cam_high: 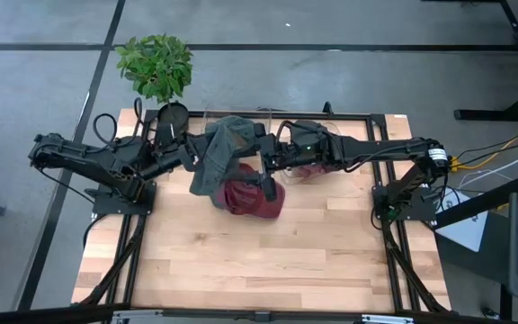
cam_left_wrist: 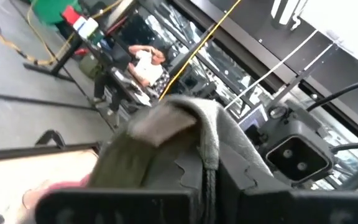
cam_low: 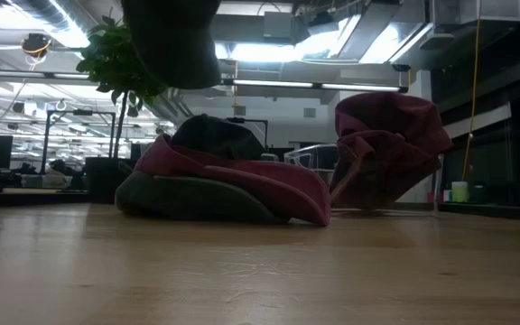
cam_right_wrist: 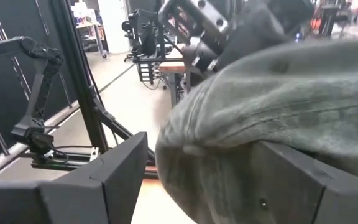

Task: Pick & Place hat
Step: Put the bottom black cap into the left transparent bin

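free: near half of table (cam_high: 241,261) | blocked: red hats (cam_high: 252,198), plant (cam_high: 156,65) at rear

Two dark, jointed robot arms trailing black cables; white band and yellow wiring near right arm's base (cam_high: 436,155).

Overhead looking down, low table-level sideways, both wrist cameras close on grey hat (cam_high: 216,155)

Both arms reach inward from opposite sides, meeting near the middle, raised. Left hand (cam_high: 198,160) clamped tight, fingers together. Right hand (cam_high: 257,155) facing it, just beside, fingers (cam_right_wrist: 114,171) partly open.
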Motion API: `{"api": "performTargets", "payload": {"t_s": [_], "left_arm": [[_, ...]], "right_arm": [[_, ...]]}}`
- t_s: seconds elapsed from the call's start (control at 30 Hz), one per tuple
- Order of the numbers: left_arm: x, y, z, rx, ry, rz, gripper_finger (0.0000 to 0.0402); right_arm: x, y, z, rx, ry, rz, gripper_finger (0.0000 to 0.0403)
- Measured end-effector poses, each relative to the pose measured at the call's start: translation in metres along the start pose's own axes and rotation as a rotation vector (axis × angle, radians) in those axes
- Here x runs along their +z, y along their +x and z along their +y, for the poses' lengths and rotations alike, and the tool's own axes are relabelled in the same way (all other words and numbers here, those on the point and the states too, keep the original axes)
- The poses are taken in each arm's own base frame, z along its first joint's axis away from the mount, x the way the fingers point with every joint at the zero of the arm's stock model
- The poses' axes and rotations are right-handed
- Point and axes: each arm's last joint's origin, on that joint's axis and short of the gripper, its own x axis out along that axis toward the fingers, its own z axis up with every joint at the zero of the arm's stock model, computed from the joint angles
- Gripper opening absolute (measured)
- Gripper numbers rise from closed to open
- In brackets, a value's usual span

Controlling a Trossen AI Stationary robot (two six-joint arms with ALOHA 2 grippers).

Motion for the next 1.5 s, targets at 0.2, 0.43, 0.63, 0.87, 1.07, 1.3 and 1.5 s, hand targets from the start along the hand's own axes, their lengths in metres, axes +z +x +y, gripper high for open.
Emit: {"api": "performTargets", "payload": {"t_s": [0.2,0.43,0.63,0.87,1.07,1.3,1.5], "left_arm": [[0.005,0.000,-0.002,0.008,0.072,-0.064,0.0012],[0.005,0.000,-0.002,0.011,0.121,-0.065,0.0012],[0.005,0.000,-0.002,0.018,0.160,-0.069,0.0012],[0.005,0.000,-0.002,0.014,0.165,-0.066,0.0012],[0.005,0.000,-0.003,0.009,0.166,-0.062,0.0012],[0.004,0.000,-0.003,-0.023,0.164,-0.042,0.0013],[0.002,0.000,-0.005,-0.114,0.140,0.027,0.0013]], "right_arm": [[-0.003,0.000,-0.001,-0.008,0.187,0.036,0.0276],[-0.007,-0.002,-0.011,-0.099,0.472,0.052,0.0276],[-0.011,-0.005,-0.025,-0.159,0.604,0.074,0.0276],[-0.013,-0.008,-0.035,-0.222,0.599,0.090,0.0268],[-0.015,-0.008,-0.037,-0.235,0.578,0.108,0.0184],[-0.015,-0.009,-0.038,-0.237,0.512,0.113,0.0025],[-0.019,-0.010,-0.041,-0.285,0.476,0.149,0.0040]]}}
